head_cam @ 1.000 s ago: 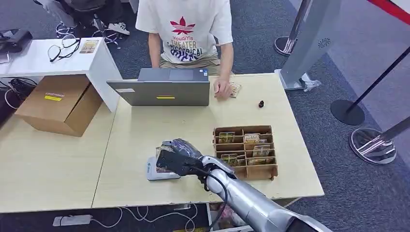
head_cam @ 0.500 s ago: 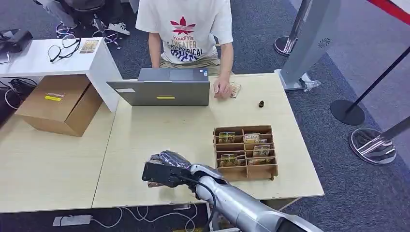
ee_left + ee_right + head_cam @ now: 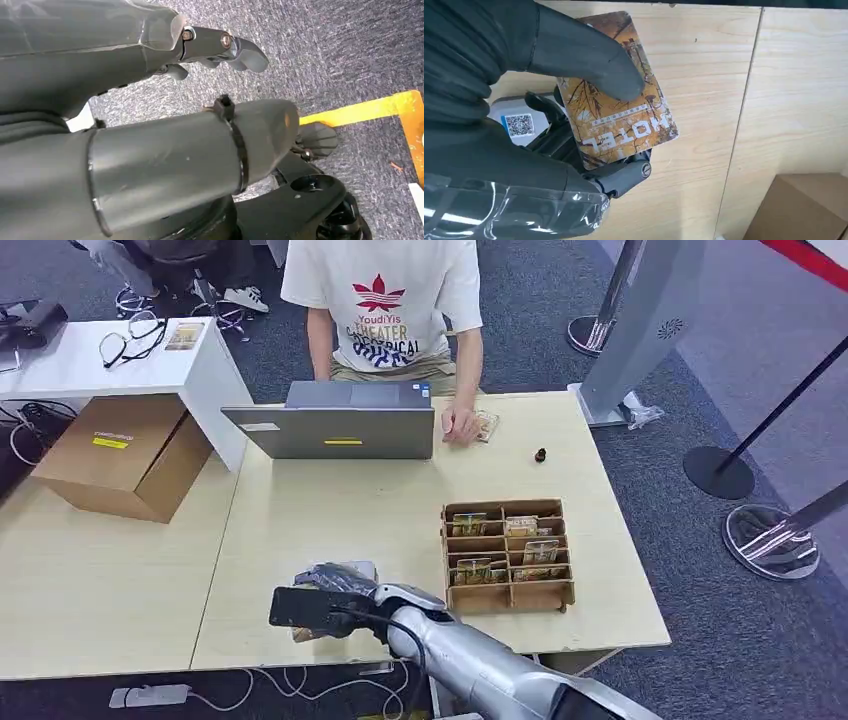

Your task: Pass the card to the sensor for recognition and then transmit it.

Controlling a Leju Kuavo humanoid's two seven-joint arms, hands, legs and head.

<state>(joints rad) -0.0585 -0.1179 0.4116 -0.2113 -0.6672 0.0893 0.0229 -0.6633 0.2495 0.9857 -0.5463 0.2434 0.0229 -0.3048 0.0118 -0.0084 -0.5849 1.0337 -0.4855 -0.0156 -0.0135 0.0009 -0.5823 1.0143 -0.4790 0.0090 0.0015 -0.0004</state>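
The pale wooden table [image 3: 400, 500] stood on grey-blue carpet [image 3: 540, 300], with a second light tabletop [image 3: 90, 570] butted against it at nine o'clock. A person [image 3: 385, 300] in a white printed shirt sat at twelve o'clock behind an open laptop [image 3: 335, 420], one hand resting on the table just beside it. A wooden compartment rack [image 3: 508, 553] holding several cards stood at three o'clock from the robot's right hand [image 3: 325, 598], and a small dark object [image 3: 540, 454] lay beyond it towards one o'clock. At ten o'clock were a cardboard box [image 3: 120, 455] and a white side table [image 3: 95, 360] with spectacles on it; barrier posts [image 3: 720, 470] stood at two o'clock. The right hand gripped the card [image 3: 619, 100], an orange-brown one printed "HOTEL", thumb pressed on its face, above the table's near edge, with the white sensor [image 3: 516, 120] and its QR label partly hidden under the fingers. The left hand [image 3: 215, 47] hung over the carpet, fingers loosely spread and holding nothing.
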